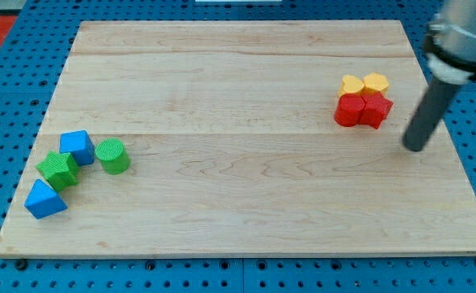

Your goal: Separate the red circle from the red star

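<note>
Blocks nearest the view's bottom sit in a loose group of 4 at the left: a blue triangle [44,200], a green star [58,169], a blue cube-like block [77,146] and a green cylinder [112,155]. They lie well apart from the task's pair and play no part in it.

Farther up and far to the view's right, my tip [415,147] rests on the wooden board [238,203], just right of and a little below the red pair. There are no jaws here, only a bare rod, so nothing is open, closed or held; the tip touches no block.

The red circle [351,110] sits on the left of the pair and the red star [376,109] on the right, touching side by side. Pressed against their far side are 2 yellow blocks, one shaped like a heart [351,84] and one like a hexagon [376,82], so the 4 form one tight clump.

I judge the tip stands here to approach that clump from the right. The seam between the red pieces faces the view's bottom, so entering from below looks more useful than pushing from the right, which would move both together.

Open board spreads widely to the left and below the clump. The right edge is near, leaving little room for sending the star that way.
</note>
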You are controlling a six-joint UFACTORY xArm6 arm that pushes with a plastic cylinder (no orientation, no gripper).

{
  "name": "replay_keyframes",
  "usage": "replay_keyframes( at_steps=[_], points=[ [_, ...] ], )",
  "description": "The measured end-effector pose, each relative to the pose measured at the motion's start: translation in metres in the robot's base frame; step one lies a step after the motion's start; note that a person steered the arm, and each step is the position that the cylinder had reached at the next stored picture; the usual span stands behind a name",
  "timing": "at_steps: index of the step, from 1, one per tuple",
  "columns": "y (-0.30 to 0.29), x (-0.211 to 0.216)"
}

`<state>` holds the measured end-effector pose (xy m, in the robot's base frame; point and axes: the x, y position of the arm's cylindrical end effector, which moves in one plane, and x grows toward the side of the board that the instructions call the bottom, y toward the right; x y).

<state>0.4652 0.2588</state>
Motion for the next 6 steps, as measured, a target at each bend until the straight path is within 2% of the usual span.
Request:
replay_keyframes(
  at_steps=[1,2,4,5,6],
  points=[
    [0.014,-0.041],
    [-0.009,-0.053],
    [-0.194,-0.053],
    [-0.236,-0.053],
    [-0.166,-0.029]
  ],
)
